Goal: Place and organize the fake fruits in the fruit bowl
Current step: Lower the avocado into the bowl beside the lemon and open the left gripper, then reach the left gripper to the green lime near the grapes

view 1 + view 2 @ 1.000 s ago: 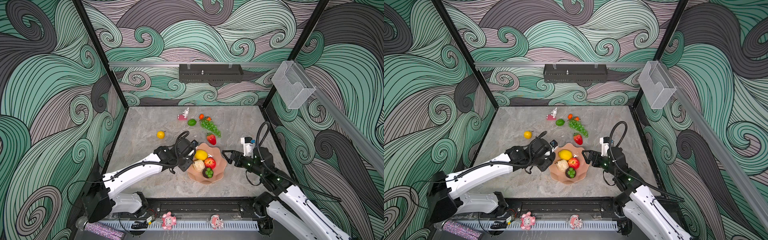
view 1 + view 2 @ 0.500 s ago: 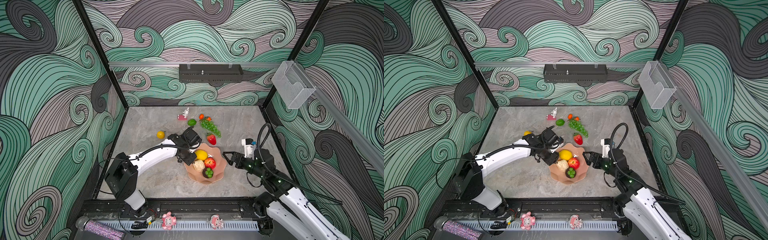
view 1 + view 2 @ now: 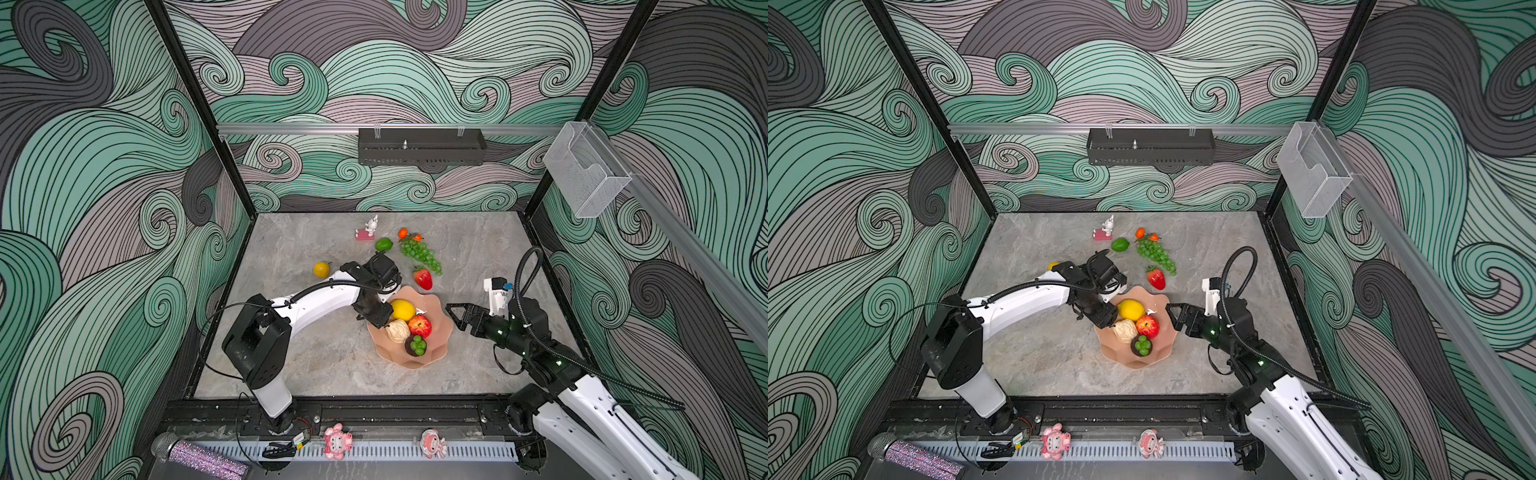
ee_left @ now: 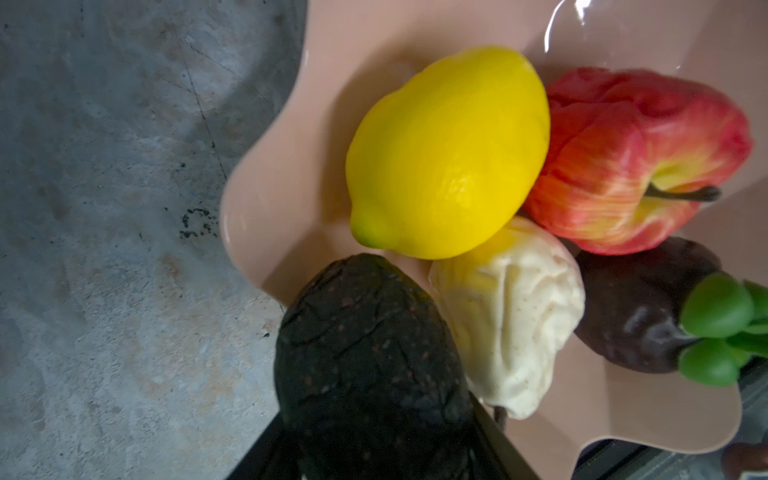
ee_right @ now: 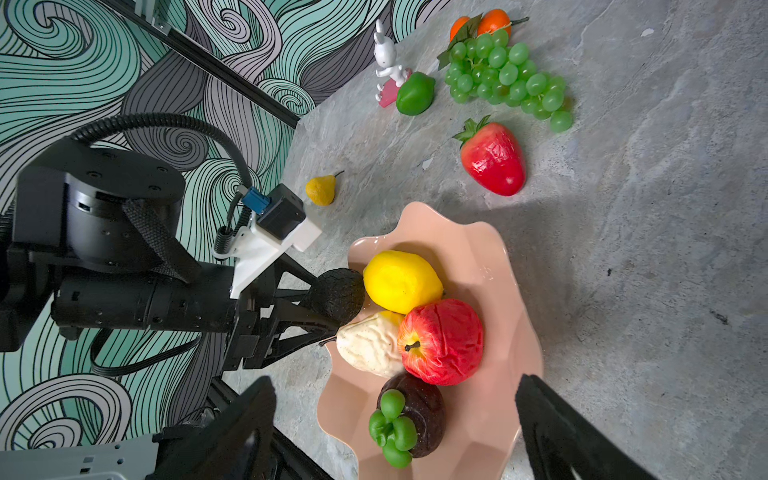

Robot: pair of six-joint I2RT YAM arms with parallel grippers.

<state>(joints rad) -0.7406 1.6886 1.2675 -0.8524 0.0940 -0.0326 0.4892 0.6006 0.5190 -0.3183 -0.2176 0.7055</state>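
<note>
The salmon-pink fruit bowl (image 3: 440, 345) (image 3: 1163, 349) holds a lemon (image 3: 403, 309), a red apple (image 3: 419, 326), a cream knobbly fruit (image 3: 397, 331) and a dark fruit with green leaves (image 3: 415, 345). My left gripper (image 3: 380, 316) (image 3: 1104, 318) is at the bowl's left rim, shut on a dark avocado (image 5: 336, 295) (image 4: 365, 361) that hangs over the rim beside the lemon (image 4: 449, 153). My right gripper (image 3: 454, 316) (image 5: 395, 380) stands open at the bowl's right side, holding nothing. On the table behind lie a strawberry (image 3: 424, 278), grapes (image 3: 419, 253), a lime (image 3: 383, 244), small oranges (image 3: 403, 233) and a small yellow fruit (image 3: 321, 269).
A rabbit figurine (image 3: 368, 228) stands by the lime at the back. A black shelf (image 3: 422, 146) hangs on the rear wall and a clear basket (image 3: 584, 174) on the right wall. Two pink dolls (image 3: 337, 441) and a glittery microphone (image 3: 199, 457) lie at the front rail.
The left arm's elbow and base link have swung up and in toward the table, while its gripper stays at the bowl's left rim. The right arm has hardly moved.
</note>
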